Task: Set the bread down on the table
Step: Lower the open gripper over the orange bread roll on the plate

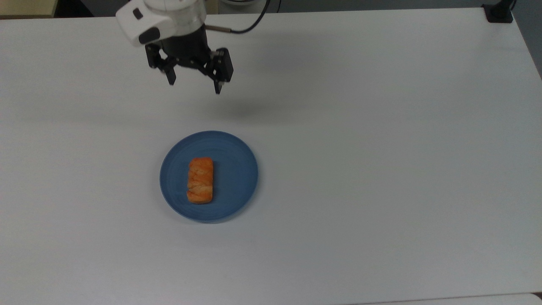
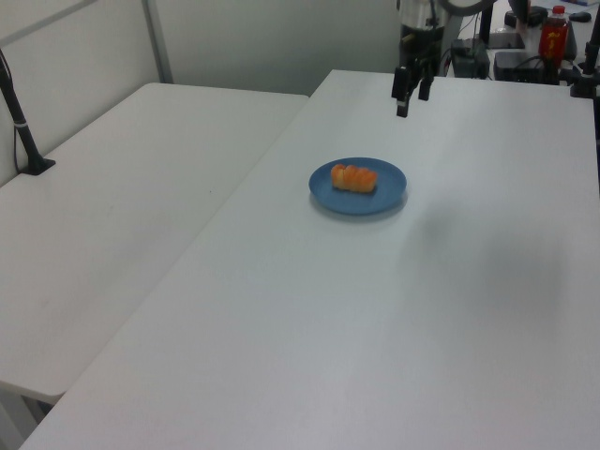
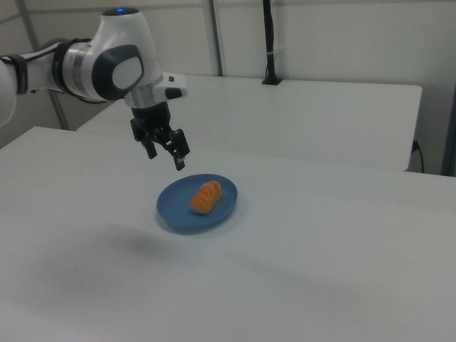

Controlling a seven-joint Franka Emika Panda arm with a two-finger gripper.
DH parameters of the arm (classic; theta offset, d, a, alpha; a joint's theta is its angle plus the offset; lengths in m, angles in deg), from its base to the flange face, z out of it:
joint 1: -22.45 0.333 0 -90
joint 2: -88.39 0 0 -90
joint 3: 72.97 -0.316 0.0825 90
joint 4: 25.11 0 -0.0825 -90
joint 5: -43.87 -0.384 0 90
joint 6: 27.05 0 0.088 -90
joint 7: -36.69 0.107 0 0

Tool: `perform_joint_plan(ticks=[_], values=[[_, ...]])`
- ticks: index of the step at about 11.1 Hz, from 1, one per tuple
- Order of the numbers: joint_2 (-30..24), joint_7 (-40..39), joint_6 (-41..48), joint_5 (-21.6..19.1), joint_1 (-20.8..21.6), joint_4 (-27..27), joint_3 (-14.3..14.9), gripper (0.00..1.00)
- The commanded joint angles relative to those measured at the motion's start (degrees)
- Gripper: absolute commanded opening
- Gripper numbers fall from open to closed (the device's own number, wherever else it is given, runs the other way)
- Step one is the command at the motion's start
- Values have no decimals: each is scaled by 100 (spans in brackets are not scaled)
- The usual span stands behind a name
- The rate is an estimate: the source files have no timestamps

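Note:
The bread (image 1: 200, 180) (image 2: 353, 178) (image 3: 206, 197), a small orange-golden roll, lies on a round blue plate (image 1: 237, 169) (image 2: 389, 183) (image 3: 174, 214) that rests on the white table (image 1: 381, 169) (image 2: 328, 328) (image 3: 320, 285). My gripper (image 1: 194, 87) (image 2: 412, 101) (image 3: 165, 161) hangs in the air above the table, short of the plate on the side toward the top view's upper edge. Its black fingers are spread wide, open, and hold nothing. A gap of bare table separates it from the plate.
A second white table (image 2: 122, 206) (image 3: 320, 114) adjoins this one, with a black post (image 2: 23, 131) (image 3: 269, 43) clamped on it. A black clamp (image 1: 499, 12) sits at the top view's upper right corner. A red bottle (image 2: 553, 33) and equipment stand beyond the far edge.

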Motion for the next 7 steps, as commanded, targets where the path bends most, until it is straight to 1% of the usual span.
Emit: perform_joint_plan(ticks=[1, 2, 3, 4, 7], values=[[671, 4, -567, -154, 14, -584, 106, 100], [987, -127, -812, -154, 14, -804, 219, 100], [1338, -232, -1250, -145, 23, -945, 238, 100], [1490, -225, -1585, -145, 40, -946, 290, 100], [1955, -242, -2113, -145, 93, -947, 291, 100]])
